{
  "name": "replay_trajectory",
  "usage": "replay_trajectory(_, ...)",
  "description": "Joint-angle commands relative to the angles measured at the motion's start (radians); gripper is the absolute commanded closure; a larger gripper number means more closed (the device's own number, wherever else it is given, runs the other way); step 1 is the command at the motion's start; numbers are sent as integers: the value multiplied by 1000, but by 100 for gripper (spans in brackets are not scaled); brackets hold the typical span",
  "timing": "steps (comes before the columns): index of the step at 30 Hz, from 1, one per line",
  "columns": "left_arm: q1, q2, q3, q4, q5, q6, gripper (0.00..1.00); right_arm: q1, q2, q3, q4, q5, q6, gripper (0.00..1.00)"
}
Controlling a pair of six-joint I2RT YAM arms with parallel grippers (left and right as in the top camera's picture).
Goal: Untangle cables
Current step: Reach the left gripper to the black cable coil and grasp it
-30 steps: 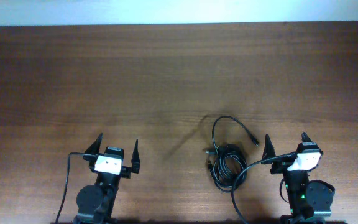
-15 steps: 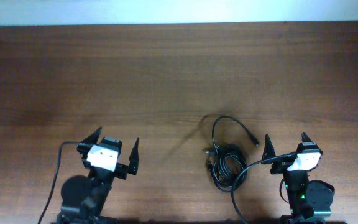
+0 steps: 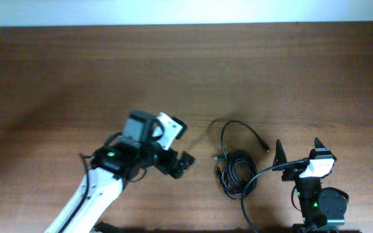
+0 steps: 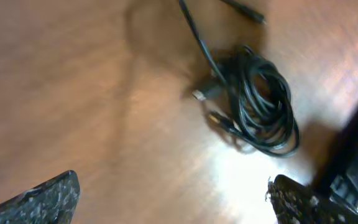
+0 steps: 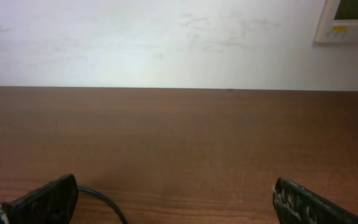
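Observation:
The cables are a tangled bundle of thin black cords on the brown table, right of centre. One loop arcs up from the bundle and ends in a plug. The left wrist view shows the coil at upper right, blurred. My left gripper is open and empty. It is turned toward the bundle and sits a short way left of it, also in its wrist view. My right gripper is open and empty, just right of the bundle. In its wrist view it points at the far wall.
The right arm's thicker black cable curves past the bundle's right side and shows in the right wrist view. A white wall runs behind the table's far edge. It carries a small panel.
My left arm has swung up and right from its rest pose near the front edge. Its open gripper now faces the bundle. The right arm and the cables have not moved.

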Motion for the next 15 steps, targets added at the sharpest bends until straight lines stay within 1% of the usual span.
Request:
replay_trajectory(1, -129, 113, 18, 56, -63, -179, 1, 9, -8, -5, -6, 13, 1, 1)
replay_trajectory(3, -198, 167, 18, 121, -73, -269, 1, 9, -8, -5, -6, 13, 1, 1)
replay_trajectory(5, -284, 243, 18, 201, -142, -404, 1, 9, -8, -5, -6, 13, 1, 1)
replay_trajectory(6, -319, 282, 18, 245, -144, -422, 1, 9, -8, -5, -6, 13, 1, 1)
replay_trajectory(8, -366, 320, 18, 330, -145, -422, 1, 9, -8, -5, -6, 13, 1, 1)
replay_trajectory(11, -396, 339, 18, 364, -130, -436, 1, 9, -8, -5, -6, 13, 1, 1)
replay_trajectory(13, -397, 339, 18, 365, -172, -562, 1, 9, -8, -5, -6, 13, 1, 1)
replay_trajectory(15, -422, 344, 18, 367, -277, -624, 1, 9, -8, -5, -6, 13, 1, 1)
